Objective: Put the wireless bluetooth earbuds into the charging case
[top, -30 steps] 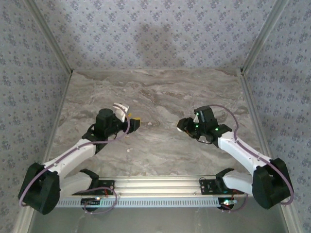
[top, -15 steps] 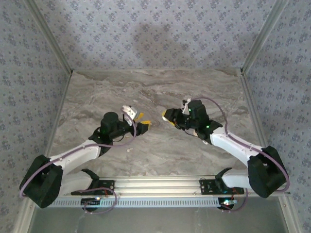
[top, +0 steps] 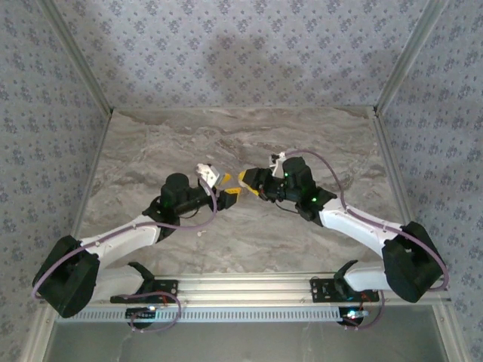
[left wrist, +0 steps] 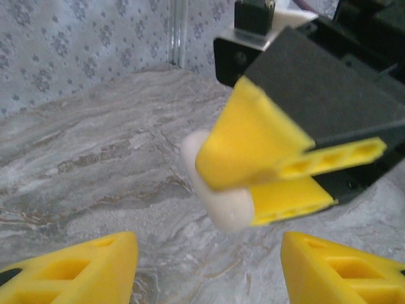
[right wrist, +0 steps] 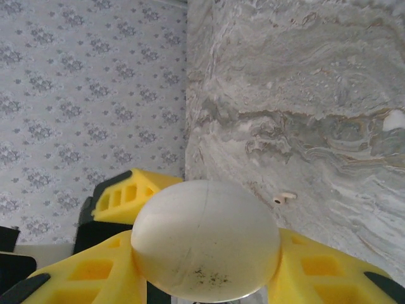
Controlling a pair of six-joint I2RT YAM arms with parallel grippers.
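Note:
My right gripper (right wrist: 205, 261) is shut on the charging case (right wrist: 205, 234), a cream rounded shell with a seam down its middle and some dark specks. In the left wrist view the case (left wrist: 218, 204) hangs just ahead of my left gripper (left wrist: 209, 272), pinched between the right gripper's yellow fingers (left wrist: 253, 136). The left gripper stands open with nothing between its fingers. From above, the left gripper (top: 226, 187) and right gripper (top: 247, 179) nearly meet over mid-table. One tiny white earbud (right wrist: 286, 197) lies on the marble; from above that earbud (top: 200, 233) is near the left arm.
The marble tabletop (top: 249, 136) is walled by patterned panels on three sides. A small white blob (right wrist: 393, 120) lies on the table at the right edge of the right wrist view. The aluminium rail (top: 249, 286) with the arm bases runs along the near edge.
Both arms have swung inward towards the table's middle. The right gripper carried the case leftward, and the left gripper moved right until the two nearly touch.

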